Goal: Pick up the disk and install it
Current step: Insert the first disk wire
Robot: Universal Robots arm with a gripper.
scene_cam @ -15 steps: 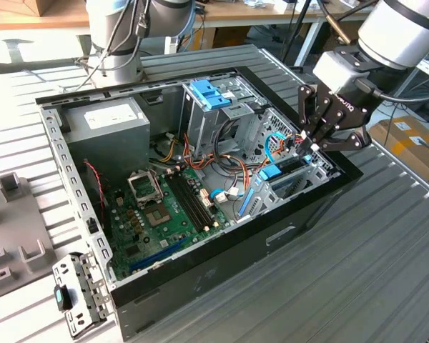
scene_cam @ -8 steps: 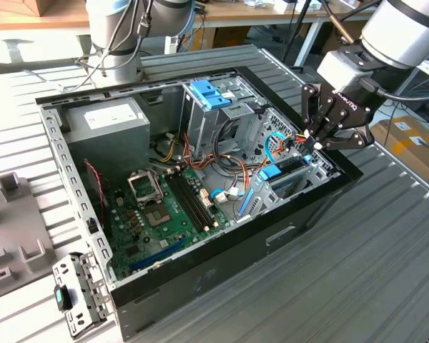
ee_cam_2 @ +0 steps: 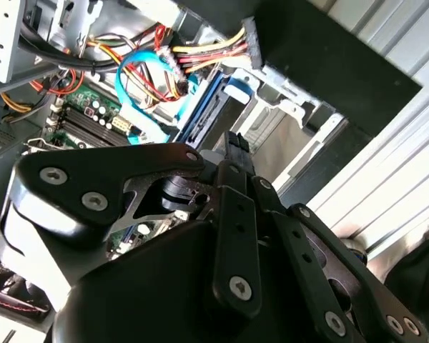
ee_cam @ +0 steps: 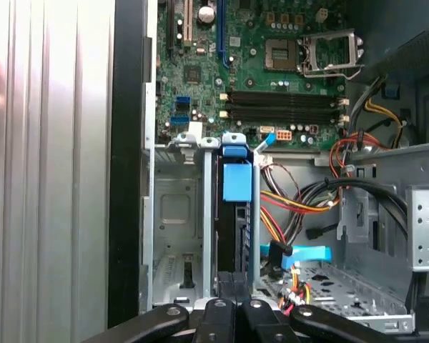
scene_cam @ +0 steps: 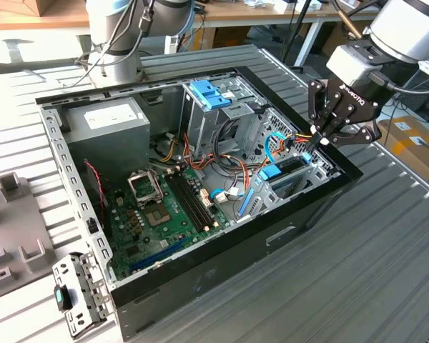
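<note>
The disk stands on edge in the metal bay at the front corner of the open computer case, on the exterior view's right. Its blue side rails and blue tab run along it in both wrist views. My gripper hangs just over the disk's outer end. Its black fingers are pressed together, in line with the disk's edge. Whether the tips touch the disk is hidden.
The black case lies open on a ribbed metal table. Inside are a grey power-supply box, a green motherboard, a drive cage with a light-blue bracket, and coloured cables beside the bay. Grey fixtures lie at the exterior view's left.
</note>
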